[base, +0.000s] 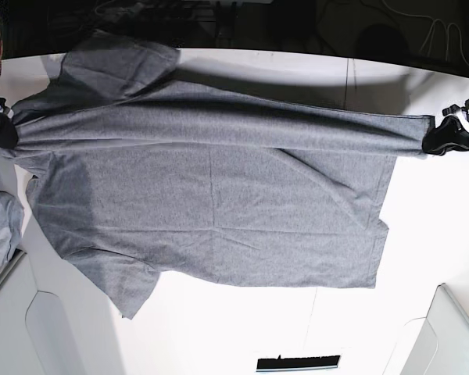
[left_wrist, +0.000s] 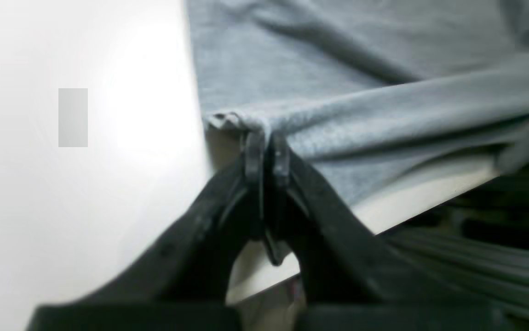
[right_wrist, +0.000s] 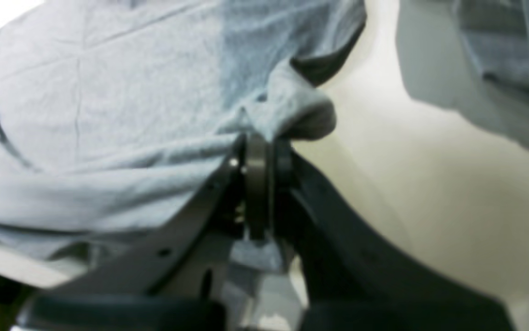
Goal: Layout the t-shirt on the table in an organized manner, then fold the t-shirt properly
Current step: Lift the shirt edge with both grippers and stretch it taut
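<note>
Over on the left side of the overhead view, the right gripper (base: 1,131) has its jaws clamped tight together on the shoulder end of the t-shirt (base: 211,195), and the close-up from that wrist confirms it: the right gripper's (right_wrist: 261,142) two dark fingers (right_wrist: 256,174) are pressed flat against each other with a bunched knot of grey cloth pinched at their tips, a curl of hem rolling off just beside them. From there the t-shirt (right_wrist: 108,105) spreads out flat and wide across the white table (base: 234,328), its top edge pulled into a long taut ridge running from one gripper across to the other, one short sleeve lying up toward the far table edge and the other pointing down toward the near side. A thin dark seam line (base: 309,312) crosses the bare tabletop below the cloth. Moving on to the right, the hem end narrows to a corner, and there sits the left gripper (base: 445,134), also squeezed fully closed on the fabric; its own camera shows the left gripper (left_wrist: 267,138) nipping the very corner of the t-shirt (left_wrist: 338,69), cloth stretched away from it, with the table (left_wrist: 85,207) bright beneath and the table edge close alongside.
</note>
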Motion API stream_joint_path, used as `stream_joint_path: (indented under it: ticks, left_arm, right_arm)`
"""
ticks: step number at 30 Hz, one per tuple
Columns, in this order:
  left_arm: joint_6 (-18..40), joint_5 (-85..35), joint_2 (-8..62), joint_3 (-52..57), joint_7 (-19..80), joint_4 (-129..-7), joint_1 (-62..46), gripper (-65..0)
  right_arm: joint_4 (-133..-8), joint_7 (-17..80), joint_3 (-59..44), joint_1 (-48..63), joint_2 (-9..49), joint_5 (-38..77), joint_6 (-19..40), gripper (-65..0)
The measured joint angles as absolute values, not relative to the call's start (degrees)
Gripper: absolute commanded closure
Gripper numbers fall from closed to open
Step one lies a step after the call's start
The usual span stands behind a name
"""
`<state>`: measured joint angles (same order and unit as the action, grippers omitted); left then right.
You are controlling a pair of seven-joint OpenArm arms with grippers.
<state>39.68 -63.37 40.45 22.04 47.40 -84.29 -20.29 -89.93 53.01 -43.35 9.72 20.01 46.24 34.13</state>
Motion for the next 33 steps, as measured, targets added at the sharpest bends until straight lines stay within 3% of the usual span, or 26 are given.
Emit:
stream_joint_path:
  ticks: [8,30,31,33]
  left_arm:
    - [39.70,-60.20,40.25,22.02,47.77,-84.31,-18.06,0.0]
    - [39.68,-61.14,39.83,22.02,49.63,-84.31,-26.94,0.0]
    - [39.68,-61.12,39.68,22.02,49.65,-84.31,-26.96,0.0]
    - [39.68,-61.04,39.24,22.02,49.67,-84.31,-26.96,0.0]
  right_arm:
    - [-85.23,52.12,-40.80,6.85,20.01,44.58,33.87,0.0]
    - [-85.49,54.08,-42.50,21.32,20.01,47.62,33.45,0.0]
    - [-85.49,54.00,-42.50,21.76,20.01,47.68,33.45,-2.0]
    - [-85.49,53.67,-42.50,22.57,19.97,47.72,33.45,-12.4]
